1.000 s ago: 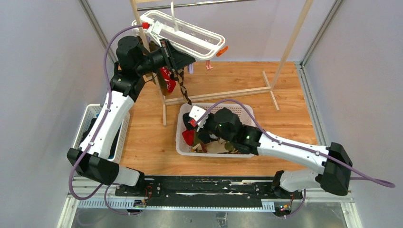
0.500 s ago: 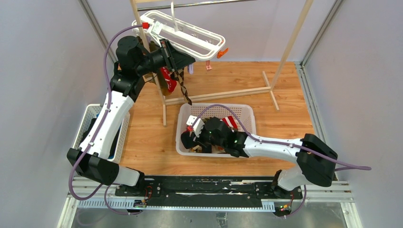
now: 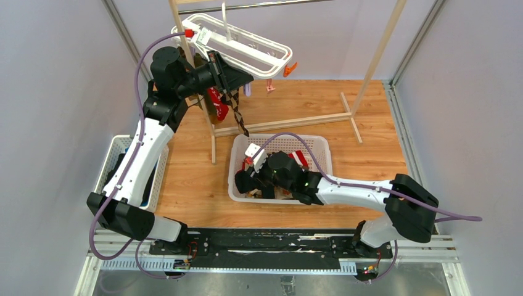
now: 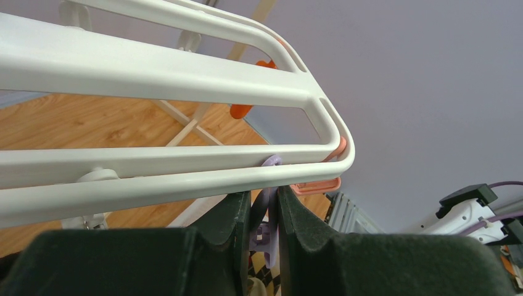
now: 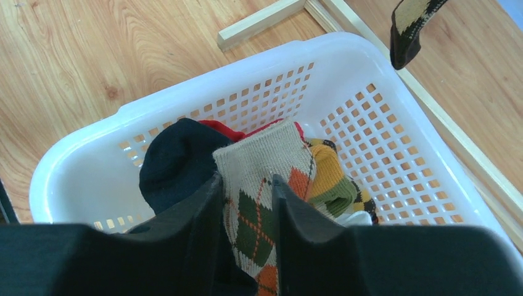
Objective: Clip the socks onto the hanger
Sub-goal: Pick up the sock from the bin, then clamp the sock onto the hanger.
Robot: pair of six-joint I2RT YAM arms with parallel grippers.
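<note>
"In the basket (image 5: 203,80), why does the right gripper (image 5: 245,185) straddle the argyle sock (image 5: 262,163)?"

"Its fingers stand apart astride the topmost of the socks, likely to pinch it."

"And the left gripper (image 4: 264,194)?"

"It is clamped on a lilac clip (image 4: 266,217) under the hanger (image 4: 154,80), probably squeezing it ready for a sock."

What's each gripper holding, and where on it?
Left gripper pinches a lilac clip by its lower part, under the hanger. Right gripper straddles the argyle sock near its cuff; grip unclear.
</note>
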